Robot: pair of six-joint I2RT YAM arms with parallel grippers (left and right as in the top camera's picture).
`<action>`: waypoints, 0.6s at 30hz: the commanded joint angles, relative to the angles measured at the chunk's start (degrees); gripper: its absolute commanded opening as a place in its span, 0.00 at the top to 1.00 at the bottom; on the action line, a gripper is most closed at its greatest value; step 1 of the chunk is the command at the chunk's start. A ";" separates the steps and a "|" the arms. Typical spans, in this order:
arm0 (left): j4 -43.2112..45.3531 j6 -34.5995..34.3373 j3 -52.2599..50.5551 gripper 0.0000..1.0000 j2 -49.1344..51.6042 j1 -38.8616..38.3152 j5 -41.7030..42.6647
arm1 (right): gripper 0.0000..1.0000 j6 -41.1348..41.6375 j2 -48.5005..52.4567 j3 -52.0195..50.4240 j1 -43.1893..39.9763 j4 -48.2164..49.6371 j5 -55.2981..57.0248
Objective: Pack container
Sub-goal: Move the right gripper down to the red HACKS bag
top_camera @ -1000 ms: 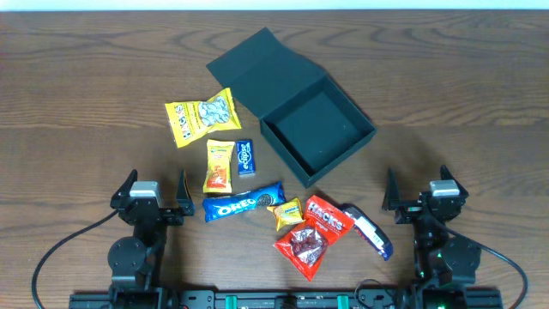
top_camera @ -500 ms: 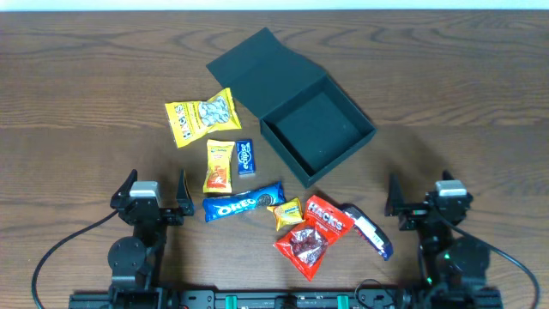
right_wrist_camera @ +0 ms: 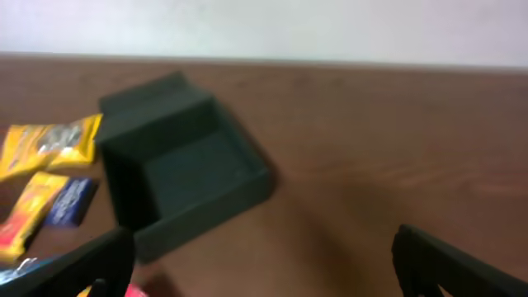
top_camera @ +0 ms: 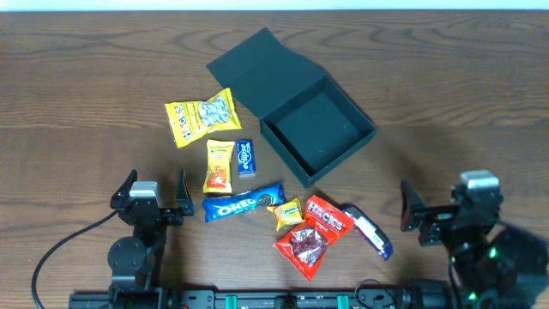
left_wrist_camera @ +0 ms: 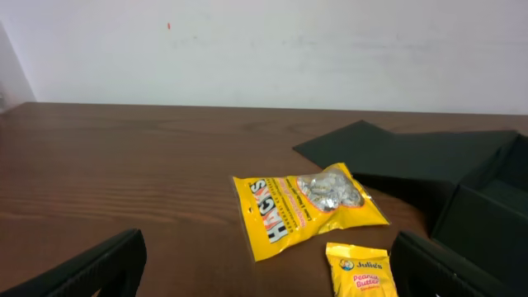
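The container (top_camera: 318, 133), a dark teal-black square box, lies open and empty at the middle of the table, its lid flap (top_camera: 257, 69) folded back to the far left. Several snack packets lie to the left and in front of it: a yellow bag (top_camera: 202, 118), a Julie's packet (top_camera: 220, 166), an Oreo pack (top_camera: 243, 203) and red packets (top_camera: 309, 236). My left gripper (top_camera: 155, 187) stands open near the front edge, left of the snacks, holding nothing. Front right, my right gripper (top_camera: 436, 210) is open and holds nothing. Its blurred wrist view shows the container (right_wrist_camera: 186, 181) ahead to the left.
A small blue packet (top_camera: 245, 157), a small yellow packet (top_camera: 288, 213) and a blue-and-white bar (top_camera: 369, 232) lie among the snacks. The left wrist view shows the yellow bag (left_wrist_camera: 305, 202) ahead and the container's wall (left_wrist_camera: 487, 210) at the right. Bare wood surrounds the box.
My right arm has swung to the right and nearer the front edge, still open. The left arm, the container and the snacks have not moved.
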 commanded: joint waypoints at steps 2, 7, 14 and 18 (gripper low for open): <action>-2.56 -0.22 -0.98 0.05 -0.37 -0.13 -0.76 | 0.01 0.72 8.87 8.46 0.33 -6.34 -5.53; -2.54 -0.22 -0.98 0.05 -0.37 -0.13 -0.76 | 0.01 -2.29 18.47 17.90 0.96 -19.78 -6.91; -2.54 -0.22 -0.98 0.05 -0.37 -0.13 -0.76 | 0.01 -3.61 23.19 21.33 8.74 -30.16 -2.78; -2.56 -0.22 -0.98 0.05 -0.37 -0.13 -0.76 | 0.01 1.20 23.93 21.33 18.95 -31.47 -1.22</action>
